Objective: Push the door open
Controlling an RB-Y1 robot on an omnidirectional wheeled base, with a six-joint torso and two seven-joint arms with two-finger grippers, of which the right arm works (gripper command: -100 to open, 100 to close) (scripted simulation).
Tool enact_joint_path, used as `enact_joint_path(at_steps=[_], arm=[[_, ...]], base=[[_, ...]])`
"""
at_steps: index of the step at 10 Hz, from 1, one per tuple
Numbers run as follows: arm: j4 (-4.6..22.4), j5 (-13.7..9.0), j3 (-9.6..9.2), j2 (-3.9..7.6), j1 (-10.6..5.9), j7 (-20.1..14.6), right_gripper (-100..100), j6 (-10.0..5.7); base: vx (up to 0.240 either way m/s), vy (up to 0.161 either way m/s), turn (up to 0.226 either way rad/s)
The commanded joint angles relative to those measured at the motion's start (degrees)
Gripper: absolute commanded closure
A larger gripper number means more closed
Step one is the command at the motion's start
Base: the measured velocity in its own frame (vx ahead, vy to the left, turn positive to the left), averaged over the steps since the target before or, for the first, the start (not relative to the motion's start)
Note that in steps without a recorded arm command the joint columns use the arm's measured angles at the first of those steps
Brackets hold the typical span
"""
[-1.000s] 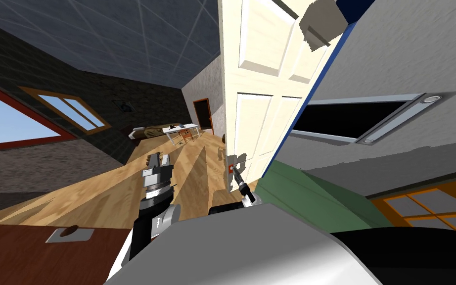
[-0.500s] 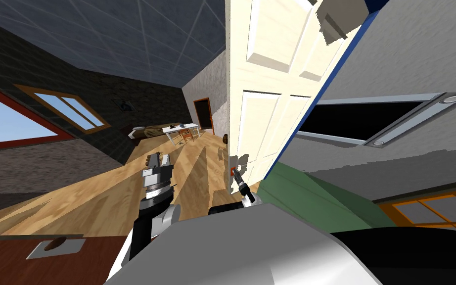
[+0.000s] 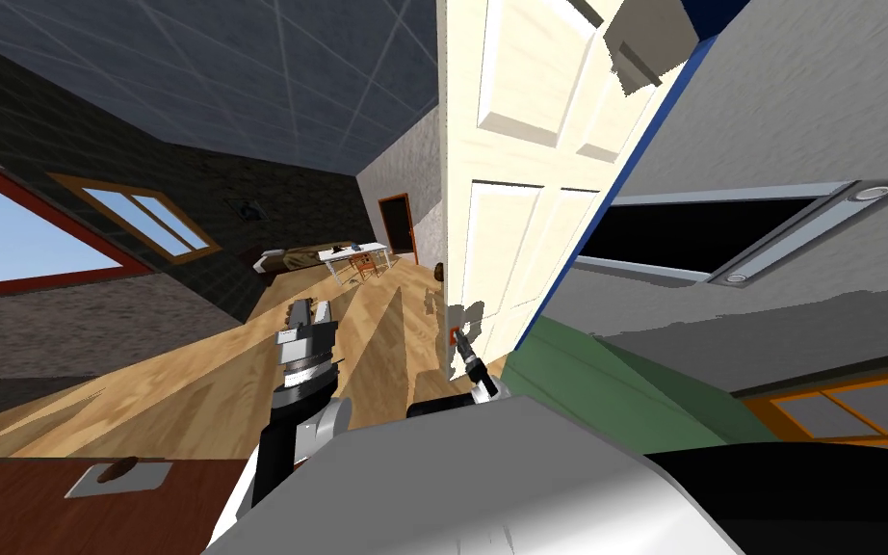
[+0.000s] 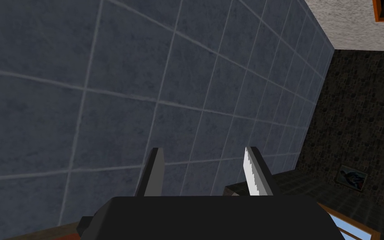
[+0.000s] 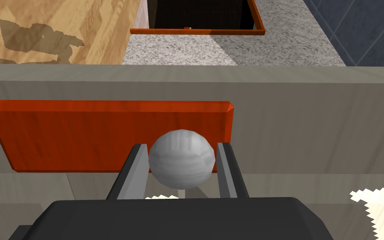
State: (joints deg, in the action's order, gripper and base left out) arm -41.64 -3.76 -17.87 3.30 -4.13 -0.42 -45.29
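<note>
Fingers [image 4: 253,171] on my left gripper [image 3: 309,313] stand apart, holding nothing, well off to the side of the work. My right gripper [image 5: 182,146] is clamped on the round grey knob [image 5: 182,164], against an orange-red plate [image 5: 83,133]. The cream panelled door [image 3: 519,222] looks stiff and heavyish, so I'd push at this knob edge. The knob's smooth and could slip. Wrist cam shows the grip, and head cam shows the door ajar.

The cream panelled door [image 3: 519,193] stands ajar, seen at a steep angle; its round grey knob [image 5: 182,158] sits on an orange-red plate [image 5: 83,133].
</note>
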Motion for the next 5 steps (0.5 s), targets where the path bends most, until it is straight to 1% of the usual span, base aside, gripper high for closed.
enact_joint_path(at_steps=[1, 3, 5], arm=[[-0.15, -0.44, 1.15, 0.45, -0.38, 0.36, 100, 0.09], [0.03, -0.89, 2.28, 0.81, -0.53, 0.68, 100, 0.13], [0.18, -1.29, 3.30, 1.07, -0.66, 0.97, 100, 0.17]], base=[[0.181, 0.077, -0.038], [0.169, 0.120, -0.057], [0.192, 0.078, -0.036]])
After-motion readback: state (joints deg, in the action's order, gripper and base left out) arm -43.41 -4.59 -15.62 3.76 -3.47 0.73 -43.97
